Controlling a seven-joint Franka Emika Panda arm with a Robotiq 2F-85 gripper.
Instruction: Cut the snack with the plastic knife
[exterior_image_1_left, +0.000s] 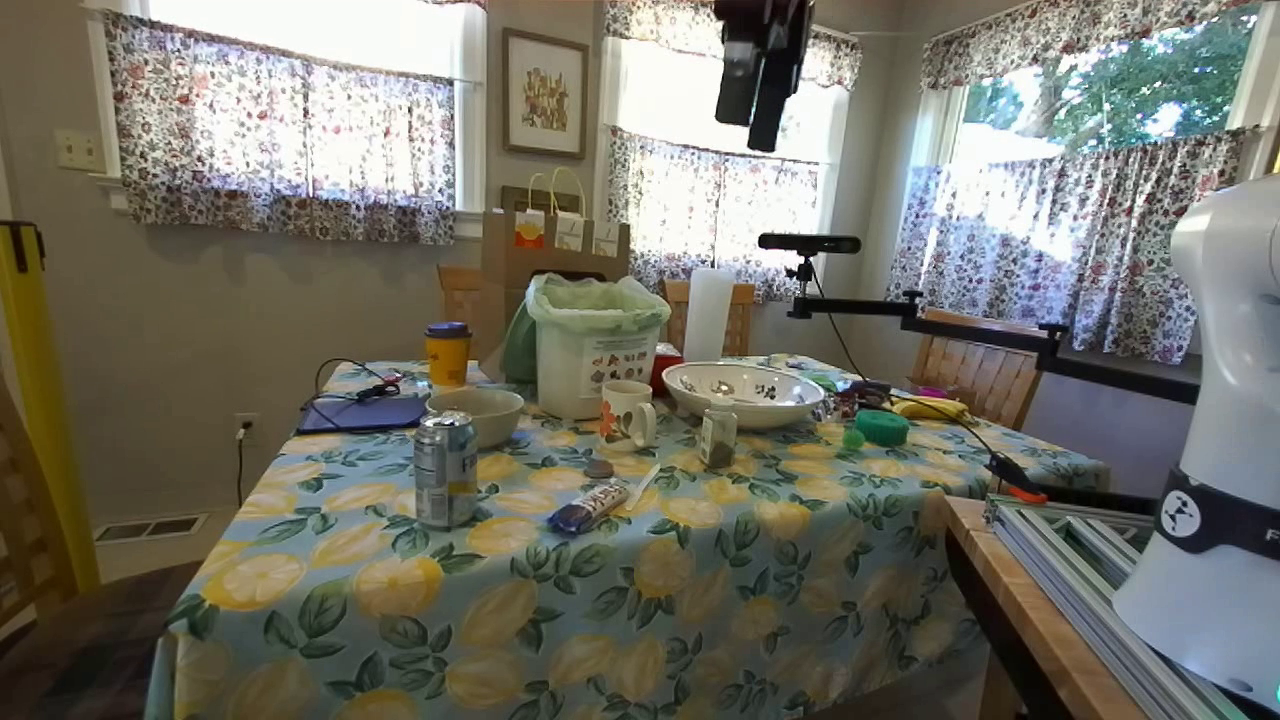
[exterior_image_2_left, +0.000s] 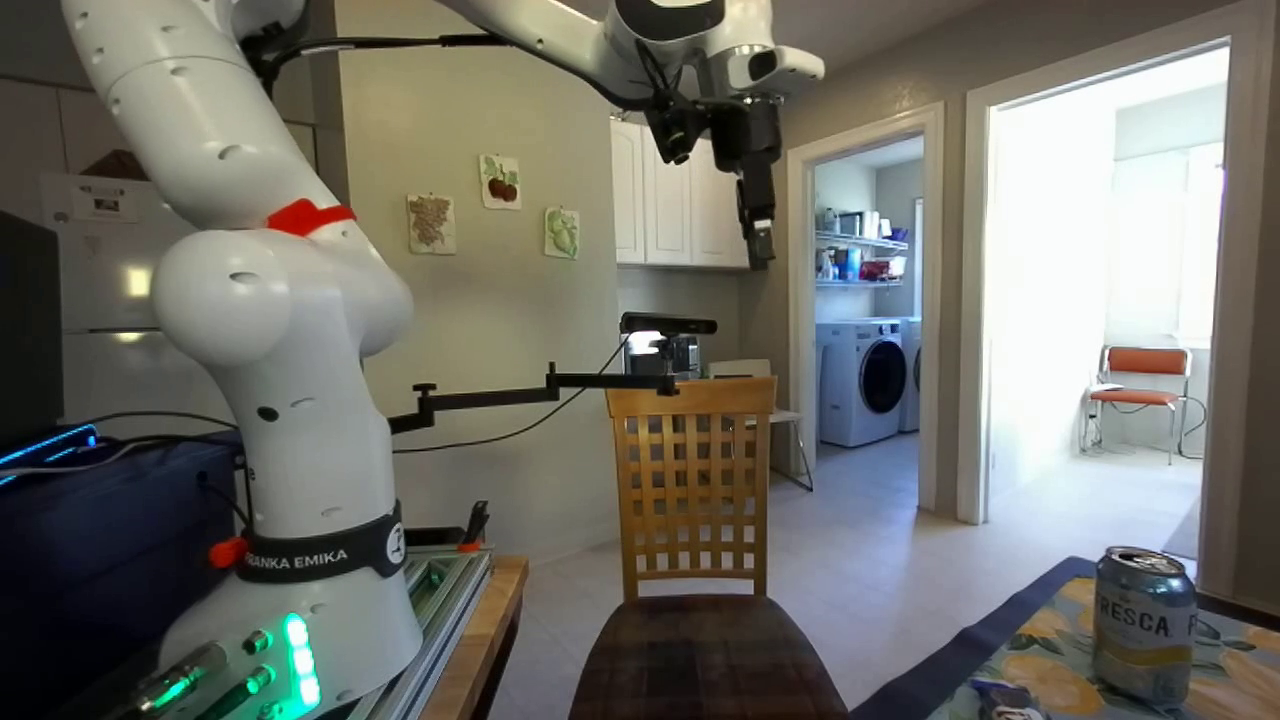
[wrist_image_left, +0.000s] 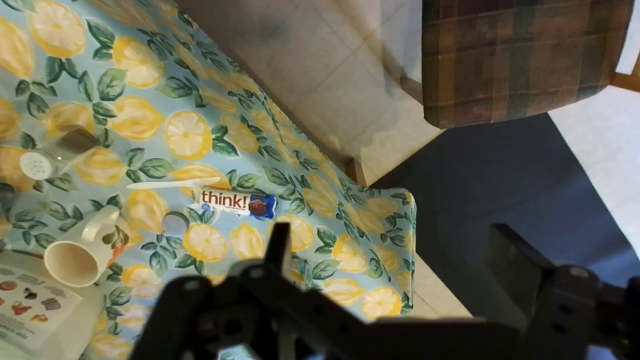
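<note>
While the gripper (wrist_image_left: 391, 240) was suspended well above the cloth (exterior_image_1_left: 590, 600), its dark, blocky fingers were spread wide apart. The bar (wrist_image_left: 237, 202) was laid flat on the cloth, just past nine o'clock from the gap between them in the wrist view. It was wrapped in glossy, lightly creased film: white along most of its length, lettered "think!" in deep red, and finished in bright blue at three o'clock, where a brown morsel was pictured. The knife (wrist_image_left: 172, 183) was found just beside the bar, between nine and ten o'clock of it; whether the two were in contact could not be told. It was long, narrow and formed of plain white plastic.

Between eight and nine o'clock of the bar a squat round disc (wrist_image_left: 175, 223) was set, and farther out that way the mug (wrist_image_left: 102, 247) was seen, pale, glazed and painted with an orange bloom. In an exterior view the can (exterior_image_1_left: 445, 475), a smooth cylinder of silvery metal, was stood upright just past nine o'clock from the bar, and the shaker (exterior_image_1_left: 718, 437), clear-walled and dark at its base, at two o'clock. The cloth was printed with lemons and leaves on pale blue.
</note>
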